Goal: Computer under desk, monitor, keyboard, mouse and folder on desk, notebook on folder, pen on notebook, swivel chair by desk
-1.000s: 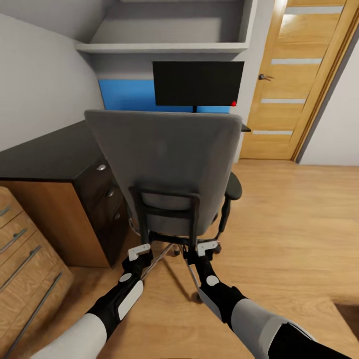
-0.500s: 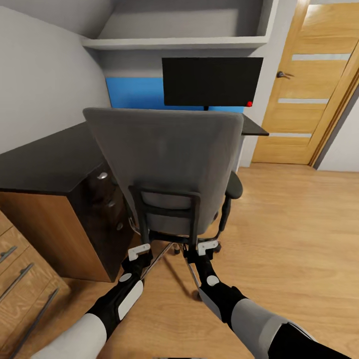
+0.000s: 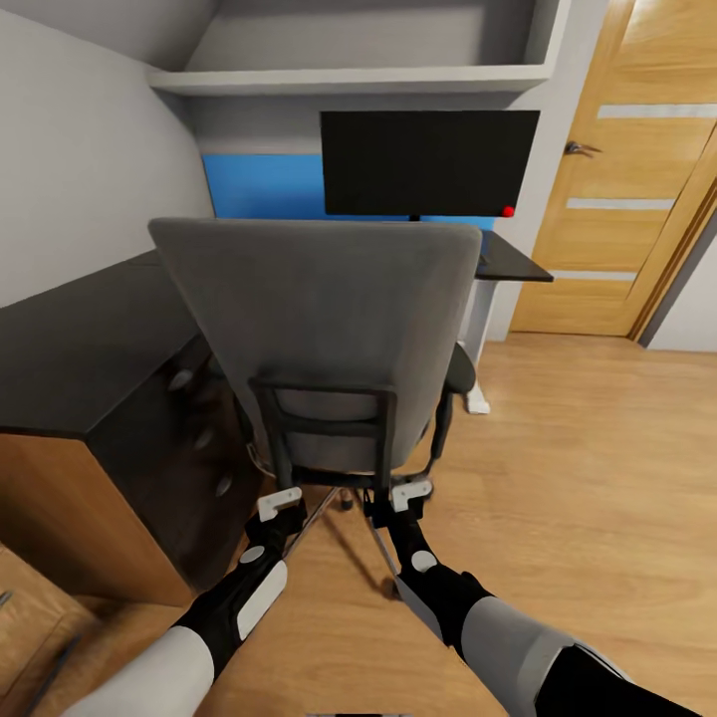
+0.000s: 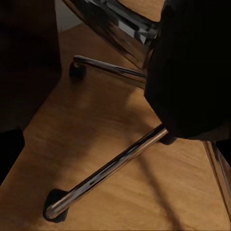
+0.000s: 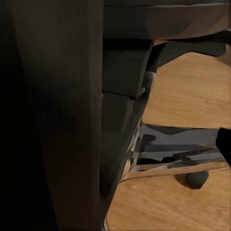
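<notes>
The grey swivel chair [image 3: 319, 319] stands with its back to me, right in front of both arms. My left gripper [image 3: 279, 504] and right gripper [image 3: 411, 492] sit low at the black frame under the backrest, one at each side. Both look open. A dark finger [image 4: 9, 154] shows at the edge of the left wrist view, above the chrome base leg [image 4: 110, 168]. Another finger [image 5: 224, 147] shows beside the chair frame [image 5: 120, 72]. The black monitor [image 3: 428, 162] stands on the black desk [image 3: 80, 339] beyond the chair. The chair hides its own seat.
The desk's black drawer unit [image 3: 189, 428] with silver knobs is close on the chair's left. A blue wall panel [image 3: 261, 186] lies behind the monitor, under a grey shelf [image 3: 349, 80]. A wooden door [image 3: 637, 189] is at the right, with open wood floor [image 3: 588, 478] before it.
The camera has moved forward and the whole view shifted. The chair kept its place at my grippers while the desk and monitor came closer. The wooden drawer unit slid out at lower left.
</notes>
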Motion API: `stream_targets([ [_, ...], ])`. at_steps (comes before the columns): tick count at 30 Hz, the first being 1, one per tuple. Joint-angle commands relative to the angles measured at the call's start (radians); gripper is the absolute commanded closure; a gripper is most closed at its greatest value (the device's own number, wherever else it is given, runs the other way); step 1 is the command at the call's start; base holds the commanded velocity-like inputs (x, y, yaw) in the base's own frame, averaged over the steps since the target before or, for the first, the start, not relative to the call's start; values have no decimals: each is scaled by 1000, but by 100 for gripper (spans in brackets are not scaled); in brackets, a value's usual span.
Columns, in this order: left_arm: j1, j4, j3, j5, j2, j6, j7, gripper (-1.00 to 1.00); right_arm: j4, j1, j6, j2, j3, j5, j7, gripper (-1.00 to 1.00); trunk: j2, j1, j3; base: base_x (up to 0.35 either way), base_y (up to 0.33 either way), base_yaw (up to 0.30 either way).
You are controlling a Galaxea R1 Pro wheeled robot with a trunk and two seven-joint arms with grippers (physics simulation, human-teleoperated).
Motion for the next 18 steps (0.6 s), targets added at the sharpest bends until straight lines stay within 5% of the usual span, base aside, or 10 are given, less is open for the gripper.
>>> stream_targets([
  [1,-1,0,-7,10,1,-7,7,-100,5,-1,8,0,-6,-30,-12,-100,0,1,-1,319,-95,0],
  [18,-1,8,-8,10,1,-7,8,-100,6,-1,9,0,-6,-29,-11,-100,0,1,-1,319,-107,0],
])
